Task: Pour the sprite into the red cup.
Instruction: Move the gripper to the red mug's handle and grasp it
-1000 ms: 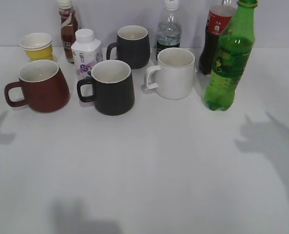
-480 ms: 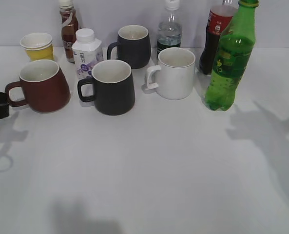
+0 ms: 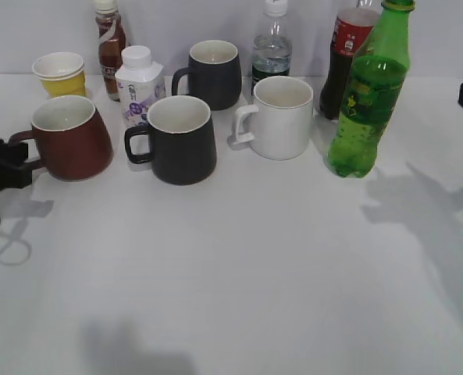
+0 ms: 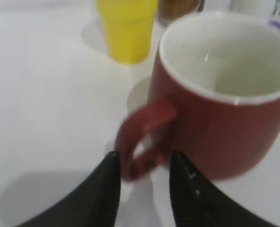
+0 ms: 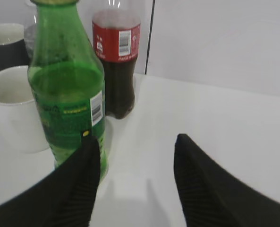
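Left fingers apart, seemingly astride red cup handle; right fingers apart beside sprite.

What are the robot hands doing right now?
Left gripper open, straddling red cup handle. Right gripper open, beside green bottle, not touching. White mug stands between cup and bottle.

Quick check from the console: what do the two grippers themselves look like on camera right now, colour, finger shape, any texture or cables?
Both are black. The left gripper has two matte, finely ribbed, tapering fingers, and a thin black cable loop shows beside it in the exterior view. The right gripper has broader, pointed fingers with finely ribbed matte faces. No markings are visible.
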You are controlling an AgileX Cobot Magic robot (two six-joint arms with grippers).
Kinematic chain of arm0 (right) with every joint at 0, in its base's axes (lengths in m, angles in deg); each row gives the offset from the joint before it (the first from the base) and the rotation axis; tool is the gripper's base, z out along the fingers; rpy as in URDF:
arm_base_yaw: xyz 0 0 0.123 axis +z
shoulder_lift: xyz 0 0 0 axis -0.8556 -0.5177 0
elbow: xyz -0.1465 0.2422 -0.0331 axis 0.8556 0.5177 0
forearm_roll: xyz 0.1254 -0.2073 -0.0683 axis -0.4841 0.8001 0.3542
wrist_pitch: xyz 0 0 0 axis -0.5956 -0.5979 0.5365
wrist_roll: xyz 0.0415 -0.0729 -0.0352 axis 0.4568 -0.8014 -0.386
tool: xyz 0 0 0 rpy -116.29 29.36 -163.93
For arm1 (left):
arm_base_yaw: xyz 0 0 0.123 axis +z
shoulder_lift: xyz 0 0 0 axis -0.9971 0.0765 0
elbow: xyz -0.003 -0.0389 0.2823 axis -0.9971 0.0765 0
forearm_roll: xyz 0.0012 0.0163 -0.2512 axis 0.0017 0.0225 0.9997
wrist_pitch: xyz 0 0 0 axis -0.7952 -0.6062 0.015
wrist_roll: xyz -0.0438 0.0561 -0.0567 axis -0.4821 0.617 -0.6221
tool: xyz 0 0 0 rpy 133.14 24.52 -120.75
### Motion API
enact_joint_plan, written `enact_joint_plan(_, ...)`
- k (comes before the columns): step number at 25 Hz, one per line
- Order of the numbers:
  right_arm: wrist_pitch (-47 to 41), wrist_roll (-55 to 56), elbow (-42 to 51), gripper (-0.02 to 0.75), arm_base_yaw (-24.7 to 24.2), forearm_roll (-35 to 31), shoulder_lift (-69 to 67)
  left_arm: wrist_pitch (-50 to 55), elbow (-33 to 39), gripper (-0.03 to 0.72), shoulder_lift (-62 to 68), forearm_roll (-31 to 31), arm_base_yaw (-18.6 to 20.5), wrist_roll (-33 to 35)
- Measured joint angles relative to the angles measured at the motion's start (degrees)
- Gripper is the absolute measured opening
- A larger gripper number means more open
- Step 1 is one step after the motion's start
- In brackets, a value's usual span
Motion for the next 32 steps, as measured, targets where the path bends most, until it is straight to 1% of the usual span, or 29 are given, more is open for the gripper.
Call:
enact_joint_plan(2,0.15,0.0,0.0,0.381,0.0,0.0,-1.21,-4.04,0.0,0.281,0.96,0.91,0.0,3.96)
enact_joint_plan(5,0.83,0.0,0.01,0.381,0.0,0.0,-3.15,-6.45,0.0,0.281,3.37,1.42,0.0,5.74)
enact_joint_plan(8,1.31,0.0,0.01,0.38,0.0,0.0,-3.81,-8.35,0.07,0.281,6.03,3.05,0.0,6.21)
enact_joint_plan(12,1.62,0.0,0.01,0.379,0.0,0.0,-3.93,-15.09,0.14,0.285,8.44,7.01,0.0,6.41)
enact_joint_plan(22,1.79,0.0,0.01,0.379,0.0,0.0,-3.99,-27.61,0.14,0.285,16.23,7.9,0.06,6.59)
enact_joint_plan(27,1.9,0.0,0.01,0.378,0.0,0.0,-3.99,-29.27,0.14,0.284,16.92,7.9,0.06,6.59)
enact_joint_plan(32,1.94,0.0,0.01,0.377,0.0,0.0,-3.99,-29.49,0.09,0.255,17.72,7.9,0.06,6.59)
